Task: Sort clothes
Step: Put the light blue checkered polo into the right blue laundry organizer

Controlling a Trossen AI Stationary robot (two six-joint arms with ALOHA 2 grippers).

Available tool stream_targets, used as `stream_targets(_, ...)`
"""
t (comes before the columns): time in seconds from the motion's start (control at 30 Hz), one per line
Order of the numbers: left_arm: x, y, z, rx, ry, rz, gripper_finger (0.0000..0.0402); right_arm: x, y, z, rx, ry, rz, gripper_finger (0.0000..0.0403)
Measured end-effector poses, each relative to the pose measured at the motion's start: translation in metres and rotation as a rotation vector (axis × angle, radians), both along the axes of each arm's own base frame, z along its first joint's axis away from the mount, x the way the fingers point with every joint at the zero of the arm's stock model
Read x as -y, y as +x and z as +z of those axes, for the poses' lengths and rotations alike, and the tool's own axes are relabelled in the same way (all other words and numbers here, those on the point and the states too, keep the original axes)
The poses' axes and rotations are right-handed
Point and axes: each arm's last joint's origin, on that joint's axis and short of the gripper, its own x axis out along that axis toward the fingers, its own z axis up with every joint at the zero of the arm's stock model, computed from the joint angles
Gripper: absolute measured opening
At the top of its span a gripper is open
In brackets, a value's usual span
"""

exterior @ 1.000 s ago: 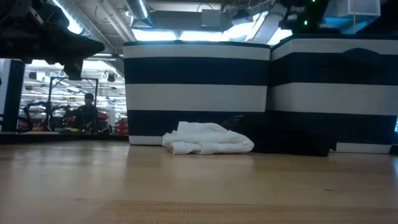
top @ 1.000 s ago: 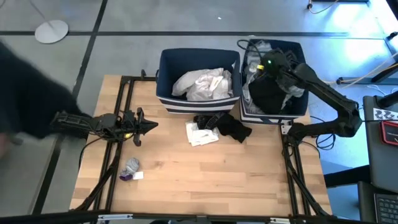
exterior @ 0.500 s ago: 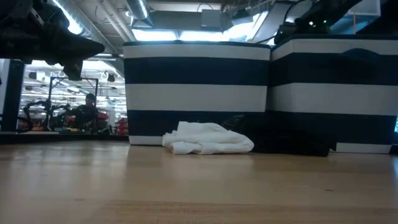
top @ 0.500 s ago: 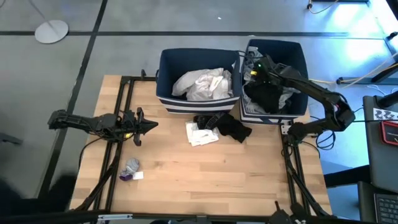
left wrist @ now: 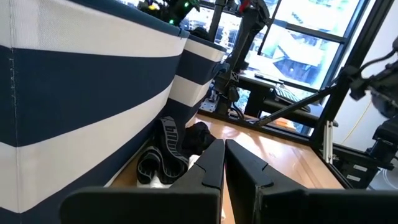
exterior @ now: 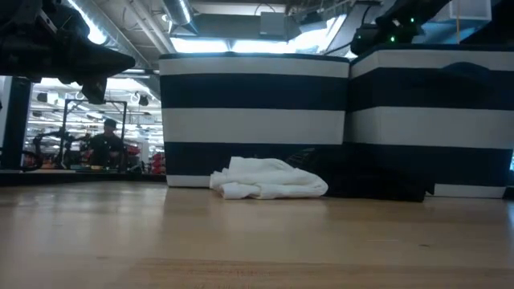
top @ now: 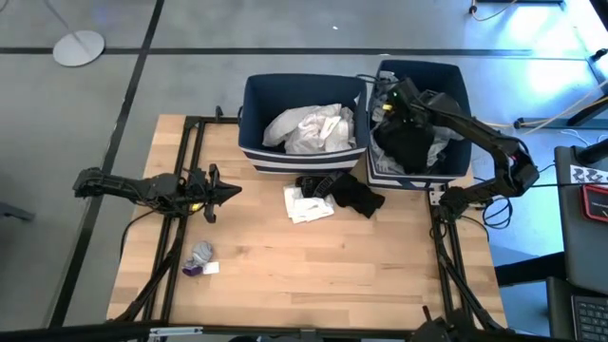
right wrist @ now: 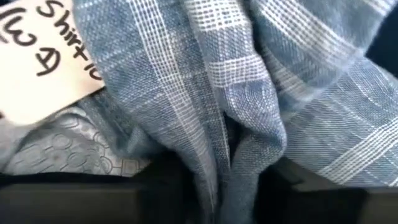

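Observation:
My right gripper reaches into the left side of the right navy bin. It is partly open around the blue-white plaid shirt, which fills the right wrist view and carries a white paper tag. A black garment lies in the same bin. White pieces lie in the left bin. A white piece and black items lie on the table before the bins. A small grey item lies near the left. My left gripper is shut, empty, above the table's left. My right gripper has a bunched fold of the plaid shirt between its two fingers, which show only as dark shapes on either side of the fold. It comes at the shirt from above, inside the bin. Several layers are gathered there. The rest of the hold is hidden by the cloth.
The two striped bins stand side by side at the table's far edge, as the low view shows. The white piece and black items lie against their bases. Black frame rails run along the table's left and right sides.
My right gripper has gone down into the left side of the right bin. A dark blurred shape beside the table's left edge has gone out of view.

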Motion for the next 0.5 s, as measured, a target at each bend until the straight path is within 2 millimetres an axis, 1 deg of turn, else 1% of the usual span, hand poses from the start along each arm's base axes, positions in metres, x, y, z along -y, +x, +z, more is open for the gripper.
stream_targets(0.1, 0.0, 0.0, 0.0, 0.0, -0.001, 0.0, 0.0004, -0.002, -0.001, 0.02, 0.015, 0.019, 0.01, 0.0175)
stream_targets(0.23, 0.0, 0.0, 0.0, 0.001, -0.005, 0.0, 0.0004, -0.007, -0.005, 0.055, 0.046, 0.017, -0.007, 0.0219)
stream_targets(0.37, 0.0, 0.0, 0.0, 0.002, -0.015, -0.001, 0.0004, -0.016, -0.012, 0.095, 0.111, 0.006, -0.026, 0.0241)
stream_targets(0.5, 0.0, 0.0, 0.0, 0.003, -0.015, -0.001, 0.0004, -0.029, -0.018, 0.129, 0.213, 0.017, 0.0, 0.0246)
